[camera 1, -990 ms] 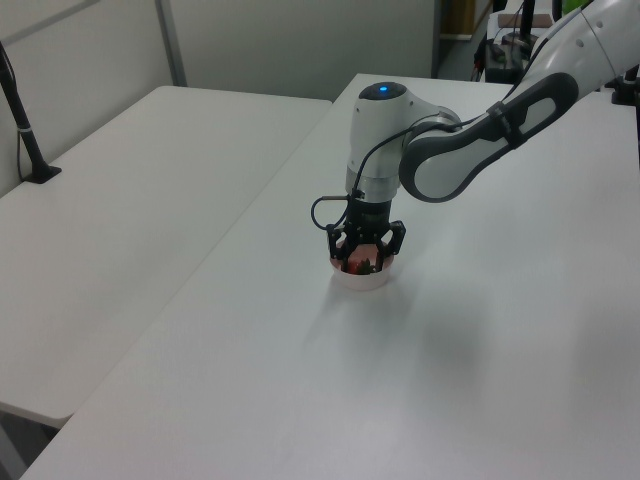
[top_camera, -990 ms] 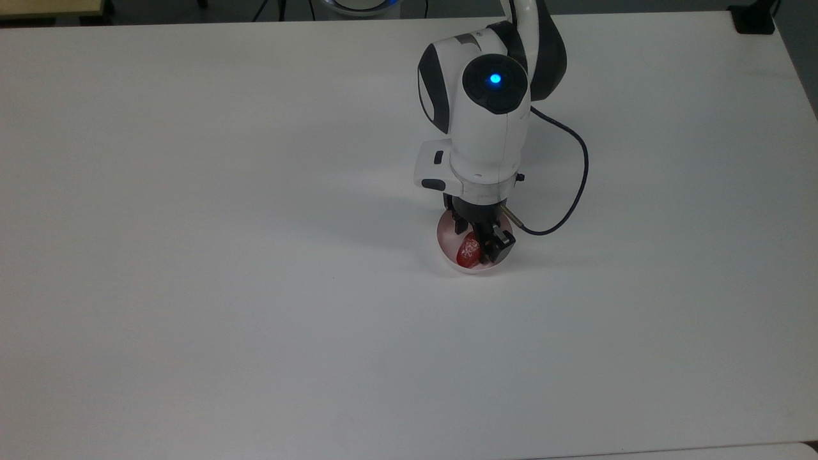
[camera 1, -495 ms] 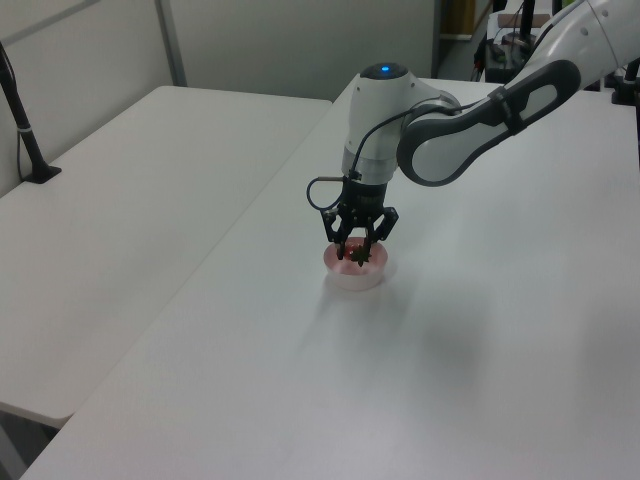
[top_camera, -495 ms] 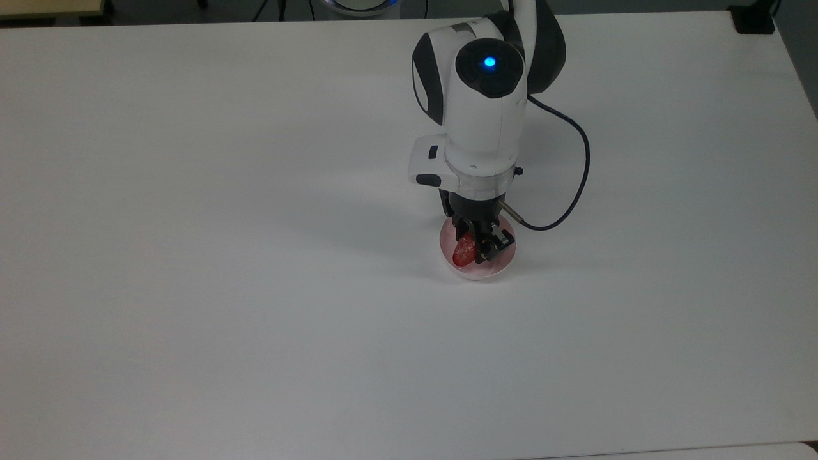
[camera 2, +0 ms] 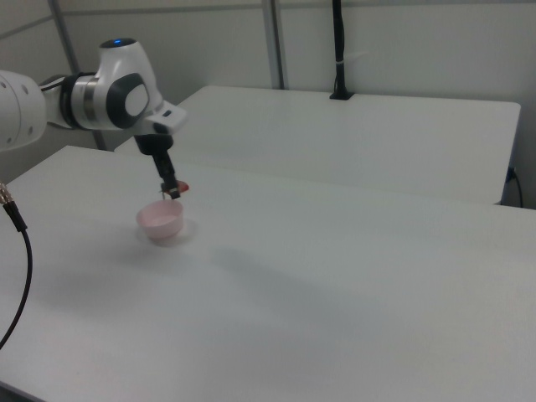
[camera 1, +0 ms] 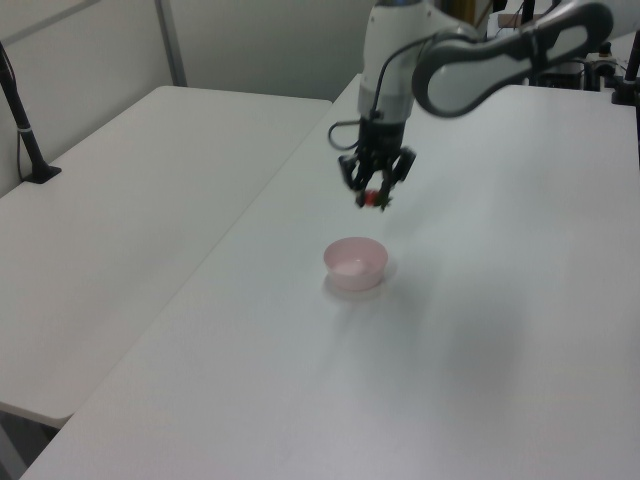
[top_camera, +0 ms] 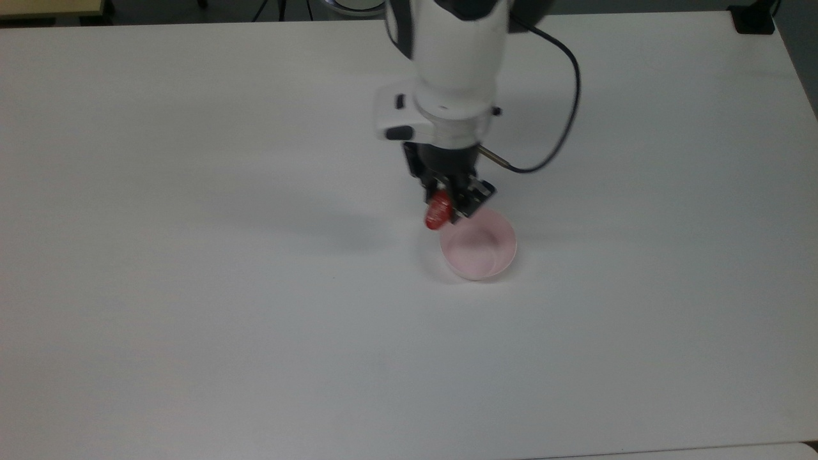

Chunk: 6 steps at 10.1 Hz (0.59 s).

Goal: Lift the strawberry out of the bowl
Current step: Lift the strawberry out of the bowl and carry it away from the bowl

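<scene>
A broad white matte table (top_camera: 192, 287) runs across the room, with a second white table (camera 1: 130, 190) set alongside it across a narrow gap in the left view and pale partition walls behind. Nearest on the open tabletop, in the top view, sits the small round pale pink plastic bowl (top_camera: 479, 246), upright and on its own, its smooth inside showing nothing but a faint sheen. Just beyond it, and raised clear of its rim, hangs the black two-finger gripper (top_camera: 447, 206) of the white robot arm (top_camera: 455, 57), pointing down at the table. Its fingers are pinched in on the small glossy red strawberry (top_camera: 438, 213), which juts out below the fingertips on the top view's left. In the left view the strawberry (camera 1: 371, 199) is a red speck between the fingers, well above the bowl (camera 1: 355, 262) and apart from it; the leafy cap is too small to make out there, though it may be the dark bit by the fingers. The right view shows the same: the fruit (camera 2: 181, 188) held in the air just above the bowl's (camera 2: 161, 219) far edge. A dark cable (top_camera: 562, 83) loops from the wrist over the table behind.
</scene>
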{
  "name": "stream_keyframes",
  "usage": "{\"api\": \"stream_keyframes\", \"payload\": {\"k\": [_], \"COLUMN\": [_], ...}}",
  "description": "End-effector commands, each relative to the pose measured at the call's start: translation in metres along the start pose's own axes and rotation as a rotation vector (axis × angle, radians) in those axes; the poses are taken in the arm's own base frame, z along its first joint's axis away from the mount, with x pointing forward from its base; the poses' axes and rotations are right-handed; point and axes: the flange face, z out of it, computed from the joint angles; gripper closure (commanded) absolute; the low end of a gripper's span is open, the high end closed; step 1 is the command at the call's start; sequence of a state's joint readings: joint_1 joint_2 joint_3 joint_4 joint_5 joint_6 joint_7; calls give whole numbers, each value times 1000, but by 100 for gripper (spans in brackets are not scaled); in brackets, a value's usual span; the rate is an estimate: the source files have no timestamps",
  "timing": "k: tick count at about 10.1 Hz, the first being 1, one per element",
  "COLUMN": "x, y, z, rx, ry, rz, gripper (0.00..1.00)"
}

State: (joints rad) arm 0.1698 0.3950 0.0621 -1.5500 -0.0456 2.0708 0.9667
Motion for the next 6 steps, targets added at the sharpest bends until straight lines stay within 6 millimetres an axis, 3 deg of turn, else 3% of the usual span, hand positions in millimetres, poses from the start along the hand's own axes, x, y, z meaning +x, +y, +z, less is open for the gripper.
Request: {"api": "stream_keyframes", "payload": {"k": [1, 3, 4, 6], "x": [78, 139, 152, 161], "y": [103, 188, 219, 245], "z": [-5, 3, 18, 60], "rx": [-71, -87, -88, -80], "ry": [-55, -106, -137, -167], "rz": [-305, -501, -577, -681], "gripper": [52, 52, 52, 52]}}
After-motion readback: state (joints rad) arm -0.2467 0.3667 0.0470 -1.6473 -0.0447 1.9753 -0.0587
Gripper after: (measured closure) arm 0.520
